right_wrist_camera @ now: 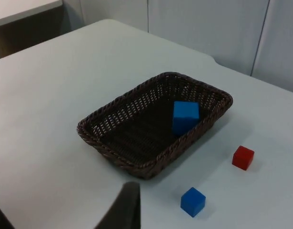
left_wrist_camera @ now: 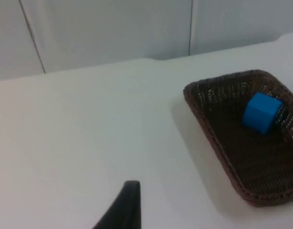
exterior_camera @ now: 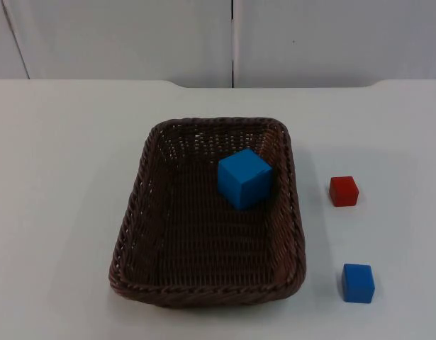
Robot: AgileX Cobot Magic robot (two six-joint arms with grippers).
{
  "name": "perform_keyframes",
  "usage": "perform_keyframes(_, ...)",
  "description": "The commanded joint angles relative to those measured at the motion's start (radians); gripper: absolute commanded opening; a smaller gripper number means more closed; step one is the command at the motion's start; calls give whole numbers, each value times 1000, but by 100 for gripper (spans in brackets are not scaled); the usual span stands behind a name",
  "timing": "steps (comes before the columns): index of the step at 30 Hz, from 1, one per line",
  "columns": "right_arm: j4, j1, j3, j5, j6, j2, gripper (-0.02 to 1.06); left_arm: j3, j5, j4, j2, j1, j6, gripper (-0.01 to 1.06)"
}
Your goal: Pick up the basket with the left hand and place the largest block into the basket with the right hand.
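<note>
The white table [exterior_camera: 69, 177] runs up to the grey partition wall [exterior_camera: 132, 35] along the top of the top view. The dark brown woven basket [exterior_camera: 136, 212] sits at the centre of the frame, resting on the table. The large blue block [exterior_camera: 244, 177] lies inside it, toward its upper right corner, close to the right wall. Right of the basket and apart from it, the small blue block [exterior_camera: 358, 282] sits at lower right, the smaller red block [exterior_camera: 343, 190] above it. A black fingertip [left_wrist_camera: 122, 210] of the left gripper and one [right_wrist_camera: 125, 207] of the right gripper stand above bare table; whether either gripper is apart or together cannot be told.
</note>
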Motion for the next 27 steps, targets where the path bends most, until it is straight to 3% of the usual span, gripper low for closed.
perform_keyframes(1, -10, 3, 9, 2, 8, -23, 93, 13, 15, 18, -5, 1, -19, 105)
perform_keyframes(5, -21, 3, 9, 29, 8, -23, 93, 70, 41, 43, -5, 1, -49, 105)
perform_keyframes(22, -23, 3, 13, 149, 27, -23, 93, 70, 41, 45, -5, 1, -51, 105)
perform_keyframes(27, -23, 3, 13, 135, 38, -23, 93, 70, 41, 45, -5, 1, -51, 105)
